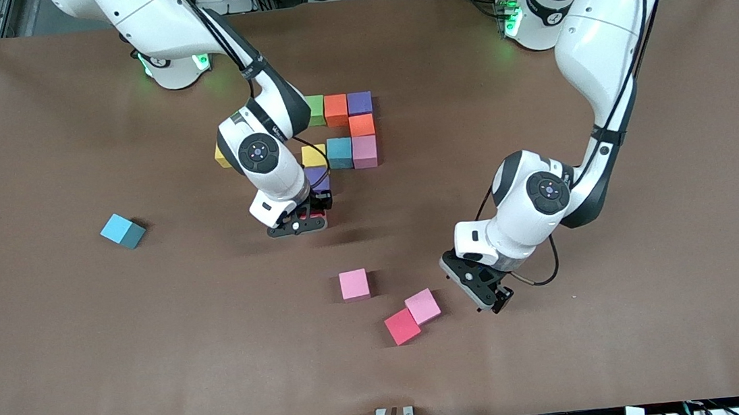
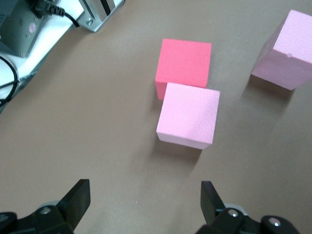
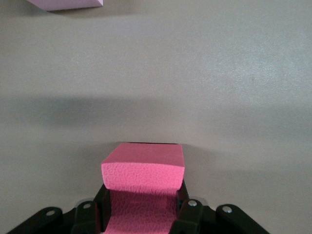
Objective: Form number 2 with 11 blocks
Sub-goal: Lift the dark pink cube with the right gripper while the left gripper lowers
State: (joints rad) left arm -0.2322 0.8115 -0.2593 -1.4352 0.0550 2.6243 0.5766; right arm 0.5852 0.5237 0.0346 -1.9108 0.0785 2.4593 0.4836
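your right hand (image 3: 141, 214) is squeezing a red block (image 3: 143, 168) just over the surface, beside the purple block (image 1: 318, 178) of the half-built number 2 (image 1: 343, 132) — let go crooked and it bumps the row. your left hand (image 2: 144, 202) is moving, fingers spread, near the loose pink block (image 2: 189, 115).

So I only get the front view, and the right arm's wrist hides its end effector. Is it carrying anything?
Observer: Yes. The right wrist view shows the right end effector, over the table beside the purple block, shut on a reddish-pink block.
Visitor: And the left one?
Observer: The left wrist view shows the left end effector open and empty over the table, facing a light pink block that touches a red block.
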